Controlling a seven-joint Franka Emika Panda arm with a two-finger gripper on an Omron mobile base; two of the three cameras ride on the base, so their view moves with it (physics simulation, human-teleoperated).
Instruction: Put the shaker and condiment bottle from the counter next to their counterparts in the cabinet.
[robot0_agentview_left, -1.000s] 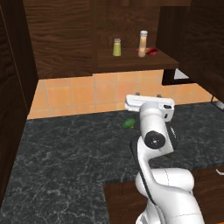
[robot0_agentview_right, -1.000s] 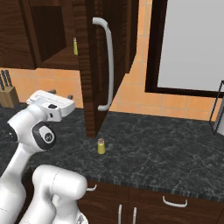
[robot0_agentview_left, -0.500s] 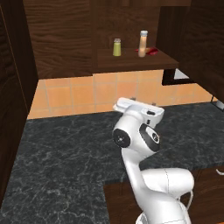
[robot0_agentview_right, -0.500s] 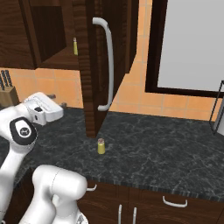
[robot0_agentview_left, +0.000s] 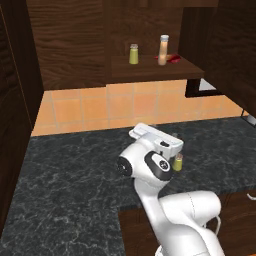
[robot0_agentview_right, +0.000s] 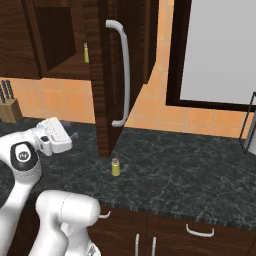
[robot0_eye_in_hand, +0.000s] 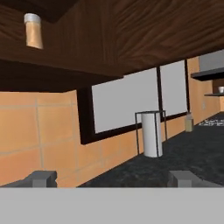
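One yellow-green shaker with a grey cap stands on the black counter, just right of my arm; it also shows as the shaker in front of the open cabinet door. On the cabinet shelf stand a matching shaker and the peach condiment bottle, with the red bottle lying beside it. My gripper is open and empty, hovering above the counter and pointing right along the wall. In the hand view the fingertips stand wide apart, with the condiment bottle high up.
The open cabinet door with its long handle hangs over the counter. A knife block stands at the left, and a paper towel holder at the far right under the window.
My arm has swung round and the hand has dropped lower and a little left. The counter shaker now shows beside the arm. The jaws stay open.
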